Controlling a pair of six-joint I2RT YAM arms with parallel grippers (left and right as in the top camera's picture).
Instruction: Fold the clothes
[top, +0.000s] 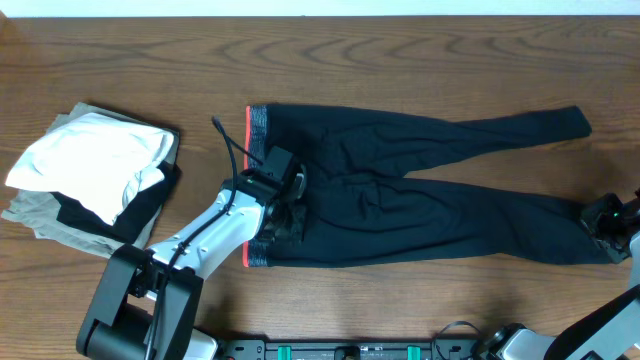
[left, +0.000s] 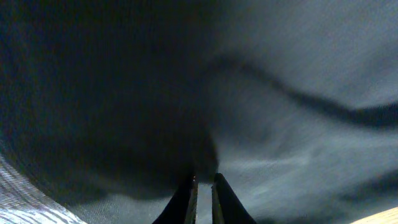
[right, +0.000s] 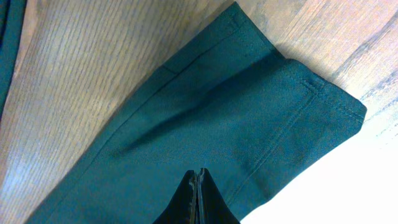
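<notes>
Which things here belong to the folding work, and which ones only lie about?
For the job: black leggings, left claw, right claw.
Lying about: pile of folded clothes.

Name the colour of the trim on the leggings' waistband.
Red-orange trim, on a grey waistband; overhead view shows it best.

Black leggings (top: 420, 190) with grey, red-edged waistband (top: 258, 125); brown wood-grain table (top: 400, 60).

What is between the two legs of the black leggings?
Only bare wooden table: a wedge that widens toward the ankle ends of the leggings, clearest in the overhead view.
</notes>
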